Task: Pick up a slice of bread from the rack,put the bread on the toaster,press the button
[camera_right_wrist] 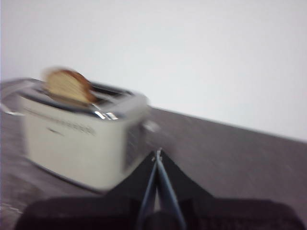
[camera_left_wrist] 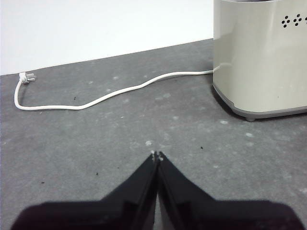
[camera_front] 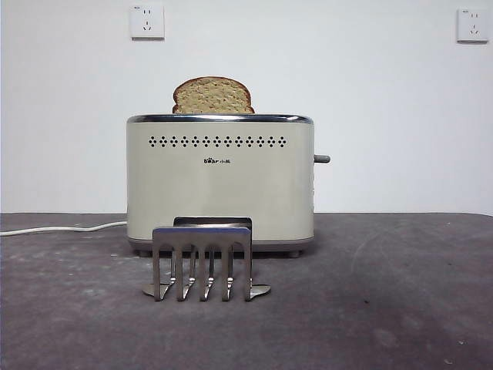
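Observation:
The cream toaster (camera_front: 219,181) stands mid-table with the brown slice of bread (camera_front: 212,95) upright in a top slot, its domed top sticking out. The empty grey metal rack (camera_front: 203,260) stands in front of it. The toaster's side lever (camera_front: 321,159) juts out on the right. My left gripper (camera_left_wrist: 157,155) is shut and empty, low over the table beside the toaster (camera_left_wrist: 261,55). My right gripper (camera_right_wrist: 157,154) is shut and empty, off the toaster's (camera_right_wrist: 79,136) lever end, apart from it; that view is blurred and shows the bread (camera_right_wrist: 68,86). No arm shows in the front view.
A white power cord (camera_left_wrist: 110,93) runs from the toaster across the grey table to a plug (camera_left_wrist: 26,76); it also shows in the front view (camera_front: 62,228). Two wall sockets (camera_front: 147,21) are on the white wall behind.

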Robot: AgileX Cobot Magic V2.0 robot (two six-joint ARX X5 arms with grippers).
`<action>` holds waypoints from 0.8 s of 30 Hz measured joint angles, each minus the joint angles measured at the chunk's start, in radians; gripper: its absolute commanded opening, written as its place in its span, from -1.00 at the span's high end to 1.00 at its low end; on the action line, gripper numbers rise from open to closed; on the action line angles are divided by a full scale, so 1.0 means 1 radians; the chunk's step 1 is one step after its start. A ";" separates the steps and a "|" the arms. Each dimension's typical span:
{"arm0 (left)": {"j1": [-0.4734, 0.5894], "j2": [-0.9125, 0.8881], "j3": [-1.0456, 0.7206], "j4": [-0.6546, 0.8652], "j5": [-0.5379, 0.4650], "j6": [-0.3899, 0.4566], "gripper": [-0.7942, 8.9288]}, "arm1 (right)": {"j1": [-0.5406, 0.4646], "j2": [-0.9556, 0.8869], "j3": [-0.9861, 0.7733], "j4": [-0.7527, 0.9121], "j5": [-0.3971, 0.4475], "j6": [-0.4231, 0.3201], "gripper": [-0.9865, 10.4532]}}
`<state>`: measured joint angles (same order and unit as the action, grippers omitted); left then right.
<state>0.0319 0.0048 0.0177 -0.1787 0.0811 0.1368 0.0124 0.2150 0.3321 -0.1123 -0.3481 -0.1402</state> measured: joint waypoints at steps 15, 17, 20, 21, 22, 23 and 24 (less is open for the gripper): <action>0.000 0.000 0.000 0.000 0.000 0.000 0.85 | -0.019 -0.211 -0.317 -0.001 0.193 0.082 0.83; 0.000 0.000 0.000 0.000 0.000 0.000 0.84 | -0.024 -0.211 -0.318 -0.019 0.195 0.089 0.83; 0.000 0.000 0.000 0.000 0.000 0.000 0.84 | -0.026 -0.211 -0.318 -0.030 0.195 0.093 0.83; 0.000 0.000 0.000 0.000 0.000 0.000 0.84 | -0.026 -0.211 -0.317 -0.043 0.195 0.100 0.83; 0.000 0.000 0.000 0.000 0.000 0.000 0.84 | -0.026 -0.211 -0.317 -0.046 0.195 0.110 0.83; 0.000 0.000 0.000 0.000 0.000 0.000 0.84 | -0.026 -0.211 -0.317 -0.045 0.195 0.118 0.83; 0.000 0.000 0.000 0.000 0.000 0.000 0.84 | -0.026 -0.211 -0.317 -0.045 0.195 0.124 0.83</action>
<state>0.0319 0.0048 0.0177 -0.1787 0.0814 0.1368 -0.0135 0.0040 0.0154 -0.1577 -0.1532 -0.0166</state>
